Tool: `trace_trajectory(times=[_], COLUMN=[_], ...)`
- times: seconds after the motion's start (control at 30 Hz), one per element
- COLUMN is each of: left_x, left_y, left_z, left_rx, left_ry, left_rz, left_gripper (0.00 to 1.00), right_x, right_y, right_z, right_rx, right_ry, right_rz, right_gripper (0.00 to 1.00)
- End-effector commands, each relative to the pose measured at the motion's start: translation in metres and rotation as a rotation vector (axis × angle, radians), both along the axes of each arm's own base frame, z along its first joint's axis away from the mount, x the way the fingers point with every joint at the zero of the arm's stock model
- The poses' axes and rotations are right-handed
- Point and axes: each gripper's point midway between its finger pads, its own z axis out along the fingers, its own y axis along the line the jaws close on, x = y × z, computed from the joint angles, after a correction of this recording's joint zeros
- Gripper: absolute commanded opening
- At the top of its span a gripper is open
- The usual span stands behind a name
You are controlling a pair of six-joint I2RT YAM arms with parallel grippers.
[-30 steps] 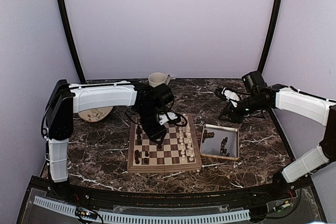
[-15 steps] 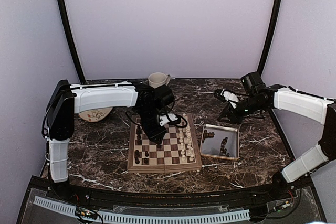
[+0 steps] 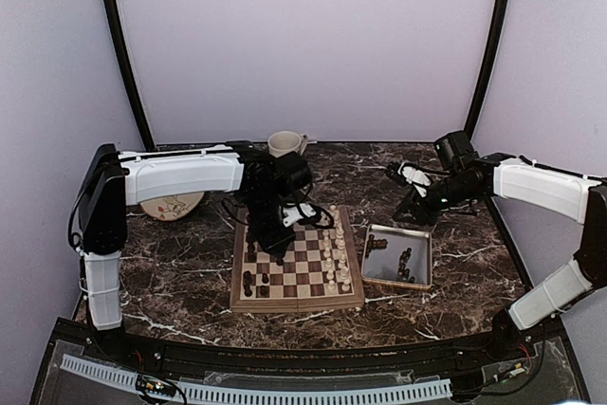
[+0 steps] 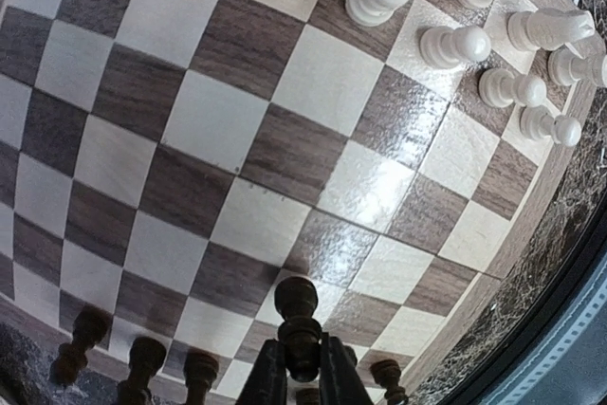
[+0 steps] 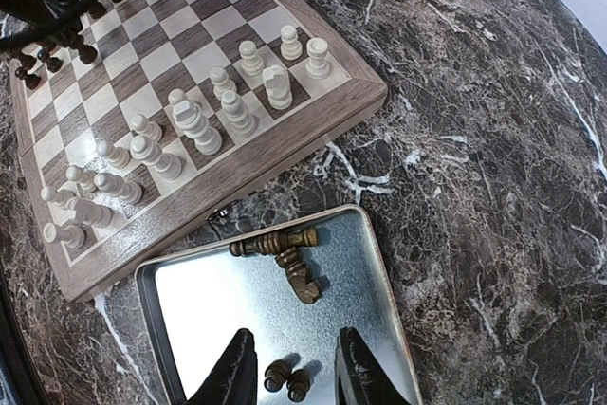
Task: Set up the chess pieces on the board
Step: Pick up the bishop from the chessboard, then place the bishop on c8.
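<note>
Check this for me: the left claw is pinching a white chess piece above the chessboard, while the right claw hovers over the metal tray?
Not quite. The left wrist view shows the left claw pinching a dark brown chess piece, not a white one. The rest holds: it is above the chessboard, and the right claw hovers over the metal tray.

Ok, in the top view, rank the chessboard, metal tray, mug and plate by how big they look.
Largest to smallest:
1. chessboard
2. metal tray
3. plate and mug: these look close, and the plate is partly hidden under the left arm, so I won't rank them.
</note>
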Motion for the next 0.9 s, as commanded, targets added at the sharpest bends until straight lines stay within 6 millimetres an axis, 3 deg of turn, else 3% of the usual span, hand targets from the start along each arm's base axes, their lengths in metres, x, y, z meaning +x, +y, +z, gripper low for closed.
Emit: trace_trajectory(times=[0.0, 0.27, 0.87], left_x=[-0.012, -0.021, -0.011], left_y=[0.032, 0.065, 0.068], left_z=[0.034, 0.034, 0.009], left_rx=[0.032, 0.063, 0.025], left_ry=[-0.058, -0.082, -0.036], left_rz=[0.027, 0.081, 0.114], left_gripper=[0.06, 0.04, 0.04], right_x=[-0.001, 0.000, 0.000], right_y=[0.001, 0.001, 0.000], right_z=[-0.003, -0.007, -0.014], right_rx=[-0.001, -0.006, -0.020], right_ry=[0.002, 0.014, 0.032], right_rz=[0.013, 0.010, 0.010], right_gripper=[0.29, 0.29, 0.29])
